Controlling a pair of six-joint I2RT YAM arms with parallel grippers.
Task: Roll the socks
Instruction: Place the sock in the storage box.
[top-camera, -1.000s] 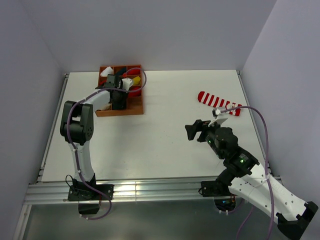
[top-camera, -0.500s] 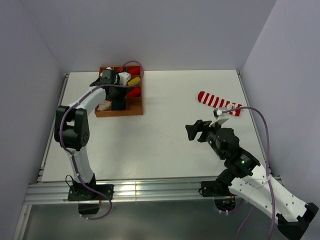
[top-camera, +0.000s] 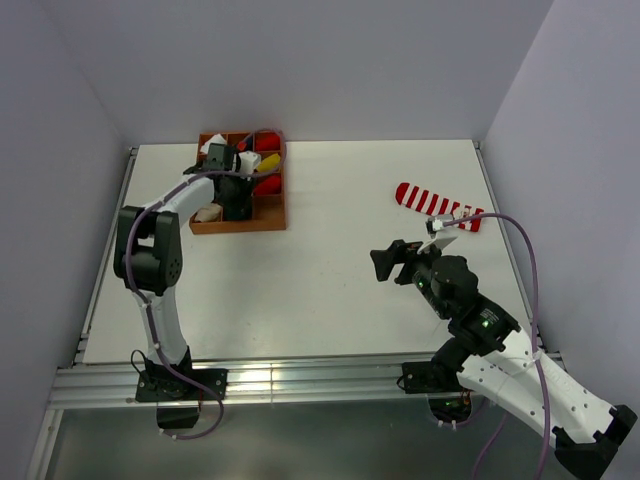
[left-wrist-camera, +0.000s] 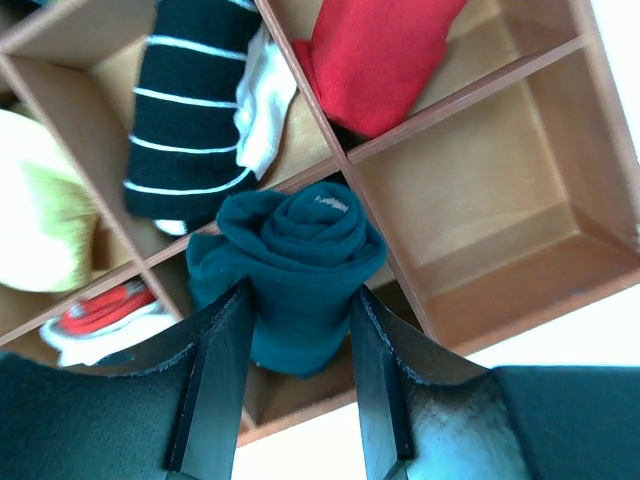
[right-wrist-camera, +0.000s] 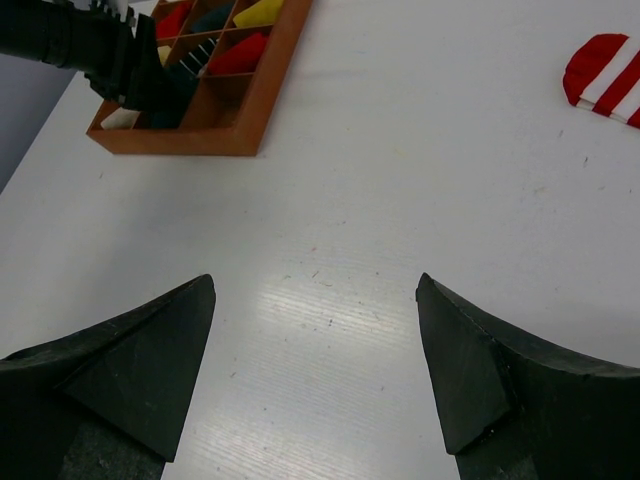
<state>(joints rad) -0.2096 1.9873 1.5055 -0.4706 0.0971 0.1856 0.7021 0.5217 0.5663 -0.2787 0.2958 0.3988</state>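
Note:
My left gripper (top-camera: 238, 205) is over the wooden divider box (top-camera: 272, 222), part open around a rolled dark green sock (left-wrist-camera: 300, 250), letting it go. In the left wrist view its two fingers are at the roll's sides, and the roll sits in a front compartment of the box (left-wrist-camera: 460, 95). The red-and-white striped sock (top-camera: 437, 207) lies flat at the right back of the table and shows in the right wrist view (right-wrist-camera: 605, 75). My right gripper (top-camera: 385, 262) is open and empty, above bare table (right-wrist-camera: 315, 285). I see a beige sock in the box.
The box compartments hold rolled bundles: black with white stripes (left-wrist-camera: 185, 110), red (left-wrist-camera: 375, 60), yellow (left-wrist-camera: 40, 220) and a white one (left-wrist-camera: 265, 100). The box also shows in the right wrist view (right-wrist-camera: 260, 105). Walls stand close on the left, back and right.
My left wrist has swung toward the back over the box, then settled slightly. The right arm and the striped sock have stayed put.

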